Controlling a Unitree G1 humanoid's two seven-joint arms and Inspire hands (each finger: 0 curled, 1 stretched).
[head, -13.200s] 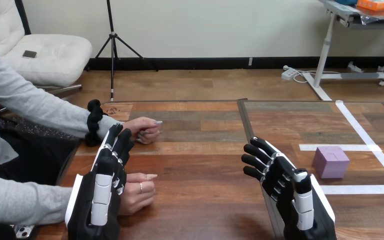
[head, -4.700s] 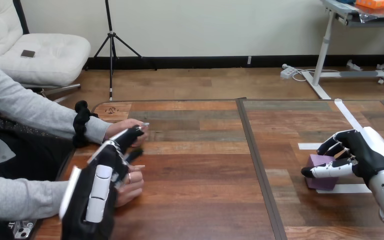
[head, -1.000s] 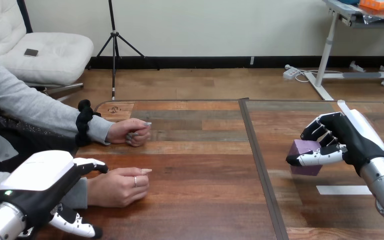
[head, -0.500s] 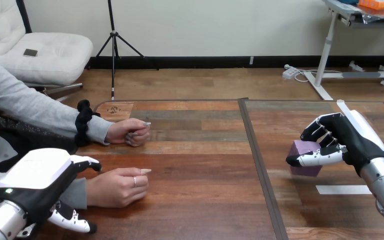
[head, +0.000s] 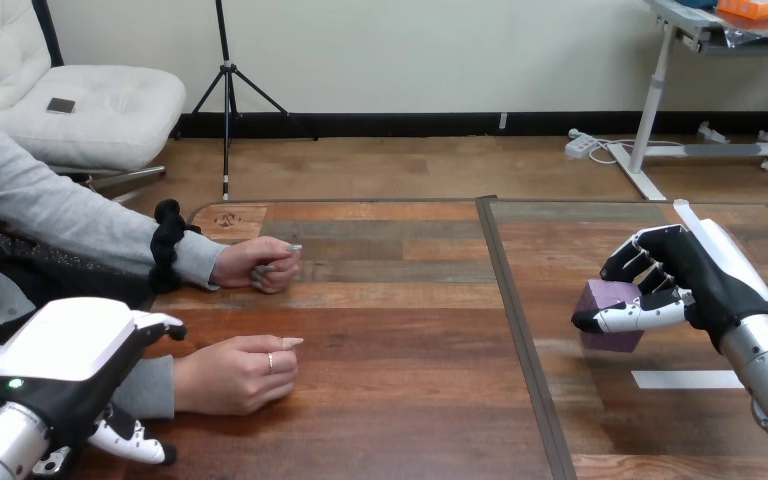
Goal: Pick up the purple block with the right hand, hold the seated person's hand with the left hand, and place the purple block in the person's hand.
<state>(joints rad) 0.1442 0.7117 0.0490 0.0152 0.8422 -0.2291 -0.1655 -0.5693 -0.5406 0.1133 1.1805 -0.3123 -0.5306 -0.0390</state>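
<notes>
My right hand (head: pixel 695 280) is shut on the purple block (head: pixel 608 314) and holds it lifted off the table at the right. Its thumb crosses the block's front and its fingers curl over the top. My left hand (head: pixel 65 365) hovers at the lower left, palm down, over the person's grey sleeve near the wrist, with its fingers spread and relaxed. The person's nearer hand (head: pixel 232 372) rests loosely curled on the table just right of my left hand, apart from its fingers. The person's farther hand (head: pixel 258 264) lies in a fist further back.
White tape strips (head: pixel 685 379) mark the wooden table at the right, below and behind the lifted block. A dark seam (head: pixel 513 320) runs down the table between the two halves. The person's arms occupy the left edge.
My left hand has drawn slightly back toward the lower left over the last second. My right hand and the block have stayed still.
</notes>
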